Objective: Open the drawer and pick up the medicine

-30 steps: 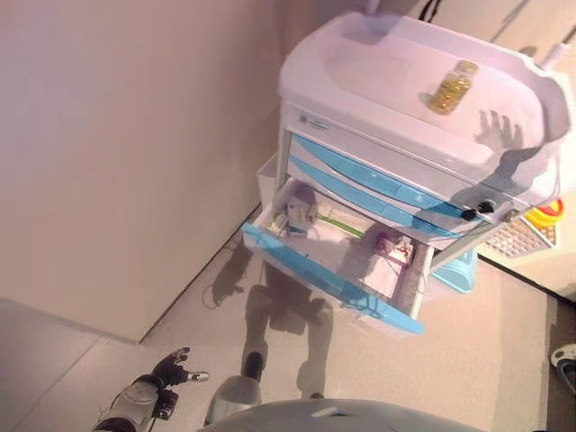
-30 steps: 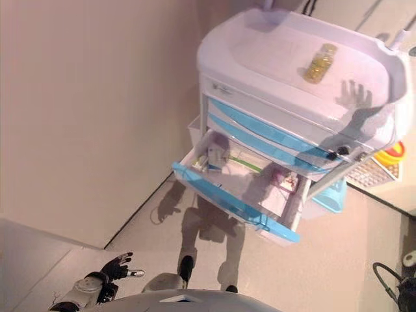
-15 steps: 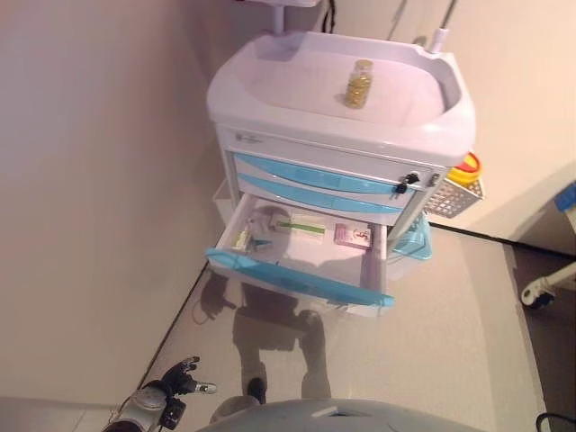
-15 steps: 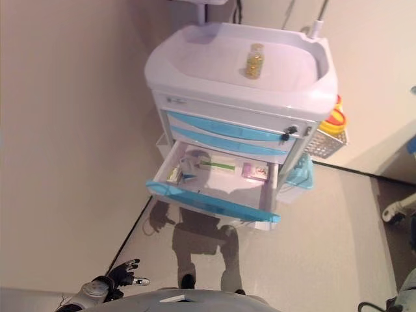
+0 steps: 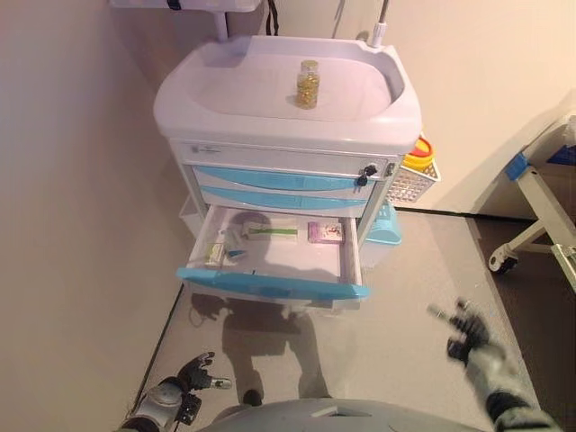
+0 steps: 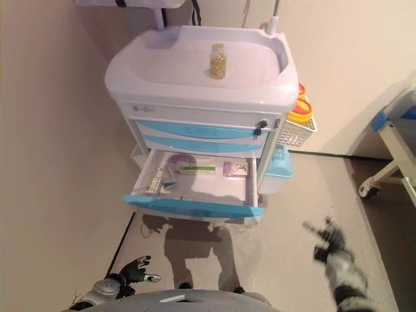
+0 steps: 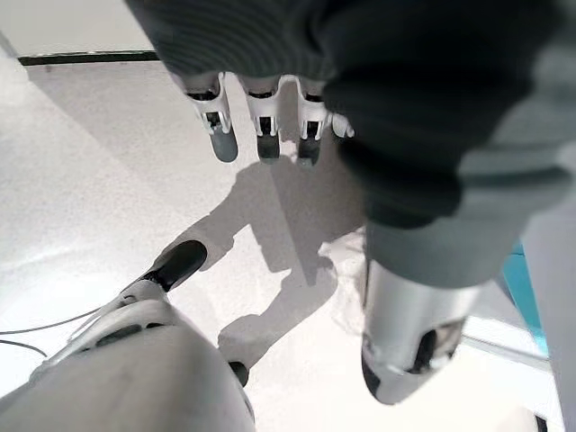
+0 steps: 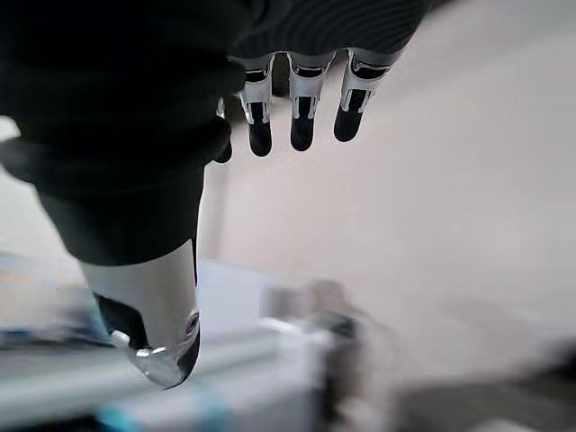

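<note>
**Drawer open, both hands empty and well short of the cart.**

Against the frames of a second ago, we see the whole picture swing until the cart (image 5: 288,135) stands upright and centred: the head has turned, the cart has not. New since then is the right hand (image 5: 468,331), now lowered into view at the near right. From left to right: the left hand (image 5: 193,373) hangs low at the near left, fingers relaxed and spread, holding nothing; the bottom drawer (image 5: 270,286) is pulled out, with small items at its left end, a long white box with a green stripe (image 5: 268,232) in the middle and a pink packet (image 5: 325,231) to the right; the pill bottle (image 5: 308,85) stands on the cart's top surface; the right hand's fingers are straight and empty. We judge the opening done and the pick-up not begun. No writing is legible to us.
</note>
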Controlling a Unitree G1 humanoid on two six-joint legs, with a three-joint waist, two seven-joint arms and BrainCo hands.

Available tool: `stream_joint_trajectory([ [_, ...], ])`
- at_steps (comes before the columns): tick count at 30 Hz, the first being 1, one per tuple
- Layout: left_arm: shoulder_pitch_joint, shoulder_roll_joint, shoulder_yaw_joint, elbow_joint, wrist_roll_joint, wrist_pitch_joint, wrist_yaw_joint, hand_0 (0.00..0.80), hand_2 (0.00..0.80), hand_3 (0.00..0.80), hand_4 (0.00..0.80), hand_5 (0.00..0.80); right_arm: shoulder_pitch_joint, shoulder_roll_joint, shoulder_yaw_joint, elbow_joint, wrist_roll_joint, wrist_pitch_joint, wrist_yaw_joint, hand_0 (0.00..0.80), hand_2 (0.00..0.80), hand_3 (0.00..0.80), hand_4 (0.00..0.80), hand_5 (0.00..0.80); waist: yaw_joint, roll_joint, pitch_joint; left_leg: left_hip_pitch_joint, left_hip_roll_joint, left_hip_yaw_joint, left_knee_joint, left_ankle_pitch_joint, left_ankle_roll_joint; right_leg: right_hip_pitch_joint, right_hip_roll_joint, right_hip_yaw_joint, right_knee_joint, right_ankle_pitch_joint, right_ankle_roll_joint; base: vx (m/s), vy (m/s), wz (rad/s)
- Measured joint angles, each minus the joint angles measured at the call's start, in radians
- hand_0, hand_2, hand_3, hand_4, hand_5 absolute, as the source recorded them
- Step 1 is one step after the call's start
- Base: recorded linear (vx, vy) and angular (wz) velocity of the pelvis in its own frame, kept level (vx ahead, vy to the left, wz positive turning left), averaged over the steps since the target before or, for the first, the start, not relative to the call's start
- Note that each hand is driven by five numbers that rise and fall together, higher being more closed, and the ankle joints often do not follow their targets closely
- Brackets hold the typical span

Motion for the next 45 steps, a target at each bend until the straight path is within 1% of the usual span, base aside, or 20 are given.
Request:
stream_joint_trajectory([
  [1, 0.005, -0.005, -0.001, 0.001, 0.020, -0.014, 0.001, 0.000, 0.000, 0.000, 0.000, 0.000, 0.024, 0.026, 0.016, 0.025, -0.021, -0.017, -0.003, 0.000, 0.000, 0.000, 0.000, 0.000, -0.005, 0.000, 0.002, 0.002, 0.001, 0.000, 0.000, -0.002, -0.002, 0.001, 0.001, -0.002, 0.001, 0.000, 0.000, 0.006, 0.004, -0.11],
  [4, 0.006, -0.022, -0.005, 0.007, 0.058, -0.045, 0.011, 0.000, 0.000, 0.000, 0.000, 0.000, 0.069, 0.045, 0.074, 0.072, -0.115, -0.058, -0.024, 0.000, 0.000, 0.000, 0.000, 0.000, -0.027, 0.007, 0.007, 0.005, 0.002, 0.002, -0.001, -0.007, -0.008, 0.000, 0.001, 0.000, 0.001, 0.001, -0.001, 0.002, 0.030, -0.08],
  [6, 0.004, -0.024, -0.012, 0.006, 0.071, -0.065, 0.018, 0.000, 0.000, 0.000, 0.000, 0.000, 0.088, 0.044, 0.114, 0.076, -0.199, -0.069, -0.033, 0.000, 0.000, 0.000, 0.000, 0.000, -0.039, 0.011, 0.010, 0.006, 0.002, 0.003, 0.000, -0.008, -0.008, -0.001, 0.001, 0.004, 0.001, 0.001, -0.001, 0.005, 0.050, -0.05],
  [9, -0.005, -0.019, -0.049, -0.008, 0.121, -0.078, 0.020, 0.000, 0.000, 0.000, 0.000, 0.000, 0.104, 0.044, 0.184, 0.076, -0.320, -0.074, -0.028, 0.000, 0.000, 0.000, 0.000, 0.000, -0.041, 0.023, 0.012, 0.007, 0.002, 0.005, 0.001, -0.008, -0.004, -0.002, 0.001, 0.009, 0.000, 0.001, -0.002, 0.008, 0.055, -0.05],
  [12, -0.024, -0.009, -0.111, -0.014, 0.168, -0.082, 0.019, 0.000, 0.000, 0.000, 0.000, 0.000, 0.096, 0.044, 0.220, 0.074, -0.351, -0.074, -0.023, 0.000, 0.000, 0.000, 0.000, 0.000, -0.053, 0.040, 0.017, 0.009, 0.000, 0.005, 0.004, -0.007, -0.001, -0.002, 0.001, 0.013, 0.003, 0.003, -0.004, 0.020, 0.058, -0.04],
  [14, -0.035, -0.005, -0.137, -0.019, 0.206, -0.090, 0.021, 0.000, 0.000, 0.000, 0.000, 0.000, 0.081, 0.036, 0.227, 0.067, -0.354, -0.073, -0.022, 0.000, 0.000, 0.000, 0.000, 0.000, -0.063, 0.052, 0.020, 0.013, 0.001, 0.005, 0.004, -0.007, -0.002, -0.002, 0.002, 0.022, 0.003, 0.003, -0.004, 0.025, 0.053, -0.10],
  [17, -0.058, 0.013, -0.187, -0.066, 0.255, -0.092, 0.028, 0.000, 0.000, 0.000, 0.000, 0.000, 0.063, 0.017, 0.240, 0.040, -0.365, -0.072, -0.020, 0.000, 0.000, 0.000, 0.000, 0.000, -0.067, 0.070, 0.029, 0.023, 0.002, 0.005, 0.004, -0.012, -0.004, -0.001, 0.004, 0.035, 0.008, 0.002, -0.002, 0.040, 0.040, -0.15],
  [18, -0.070, 0.026, -0.205, -0.087, 0.260, -0.092, 0.028, 0.000, 0.000, 0.000, 0.000, 0.000, 0.055, 0.004, 0.256, 0.026, -0.372, -0.070, -0.019, 0.000, 0.000, 0.000, 0.000, 0.000, -0.072, 0.075, 0.031, 0.024, 0.002, 0.005, 0.003, -0.012, -0.005, -0.001, 0.004, 0.036, 0.009, 0.001, -0.001, 0.049, 0.027, -0.07],
  [20, -0.102, 0.056, -0.217, -0.126, 0.273, -0.089, 0.028, 0.000, 0.000, 0.000, 0.000, 0.000, 0.052, -0.018, 0.267, 0.001, -0.372, -0.066, -0.014, 0.000, 0.000, 0.000, 0.000, 0.000, -0.076, 0.084, 0.036, 0.024, 0.003, 0.005, 0.001, -0.012, -0.005, -0.004, 0.005, 0.038, 0.013, 0.001, -0.001, 0.036, 0.017, -0.04],
  [23, -0.148, 0.120, -0.218, -0.213, 0.271, -0.072, 0.026, 0.000, 0.000, 0.000, 0.000, 0.000, 0.045, -0.048, 0.275, -0.025, -0.372, -0.054, -0.005, 0.000, 0.000, 0.000, 0.000, 0.000, -0.078, 0.096, 0.050, 0.021, 0.003, 0.005, 0.004, -0.012, -0.004, -0.018, 0.005, 0.046, 0.025, 0.000, -0.001, 0.030, 0.012, -0.10],
  [26, -0.187, 0.167, -0.217, -0.260, 0.271, -0.051, 0.023, 0.000, 0.000, 0.000, 0.000, 0.000, 0.039, -0.060, 0.275, -0.036, -0.377, -0.049, -0.002, 0.000, 0.000, 0.000, 0.000, 0.000, -0.079, 0.106, 0.065, 0.019, 0.002, 0.002, 0.004, -0.012, -0.004, -0.037, 0.006, 0.058, 0.042, -0.001, 0.001, 0.034, 0.010, -0.16],
  [28, -0.202, 0.194, -0.217, -0.284, 0.271, -0.047, 0.013, 0.000, 0.000, 0.000, 0.000, 0.000, 0.034, -0.067, 0.277, -0.040, -0.390, -0.049, -0.002, 0.000, 0.000, 0.000, 0.000, 0.000, -0.082, 0.110, 0.083, 0.013, 0.002, 0.001, 0.004, -0.012, -0.003, -0.053, 0.005, 0.058, 0.054, -0.002, 0.002, 0.042, 0.012, -0.13],
  [31, -0.208, 0.215, -0.217, -0.326, 0.271, -0.029, 0.006, 0.000, 0.000, 0.000, 0.000, 0.000, 0.042, -0.072, 0.285, -0.044, -0.392, -0.048, -0.002, 0.000, 0.000, 0.000, 0.000, 0.000, -0.085, 0.111, 0.109, 0.011, 0.001, -0.001, 0.005, -0.011, -0.002, -0.054, 0.004, 0.056, 0.055, -0.001, 0.002, 0.011, 0.004, -0.01],
  [34, -0.216, 0.222, -0.216, -0.330, 0.270, -0.021, 0.007, 0.000, 0.000, 0.000, 0.000, 0.000, 0.052, -0.072, 0.285, -0.050, -0.392, -0.048, -0.002, 0.000, 0.000, 0.000, 0.000, 0.000, -0.087, 0.112, 0.125, 0.002, 0.001, -0.001, 0.005, -0.011, -0.002, -0.067, 0.005, 0.058, 0.061, -0.002, 0.002, -0.010, 0.005, -0.02],
  [40, -0.280, 0.250, -0.215, -0.341, 0.242, -0.008, 0.035, 0.000, 0.000, 0.000, 0.000, 0.000, 0.025, -0.077, 0.285, -0.071, -0.392, -0.048, -0.004, 0.000, 0.000, 0.000, 0.000, 0.000, -0.085, 0.111, 0.201, -0.037, -0.004, 0.000, 0.005, 0.003, 0.006, -0.139, 0.001, 0.058, 0.116, -0.005, 0.006, -0.049, 0.015, -0.07],
  [42, -0.318, 0.264, -0.214, -0.342, 0.229, -0.008, 0.057, 0.000, 0.000, 0.000, 0.000, 0.000, 0.004, -0.078, 0.298, -0.071, -0.392, -0.048, -0.008, 0.000, 0.000, 0.000, 0.000, 0.000, -0.083, 0.103, 0.235, -0.063, -0.006, -0.001, 0.023, 0.004, 0.007, -0.168, -0.001, 0.059, 0.141, -0.006, 0.007, -0.135, 0.008, -0.04],
  [45, -0.394, 0.300, -0.214, -0.355, 0.207, -0.006, 0.100, 0.000, 0.000, 0.000, 0.000, 0.000, -0.049, -0.080, 0.318, -0.075, -0.388, -0.049, -0.026, 0.000, 0.000, 0.000, 0.000, 0.000, -0.075, 0.084, 0.297, -0.139, -0.008, -0.002, 0.081, -0.001, 0.012, -0.258, -0.009, 0.058, 0.214, -0.010, 0.004, -0.141, -0.004, -0.09],
])
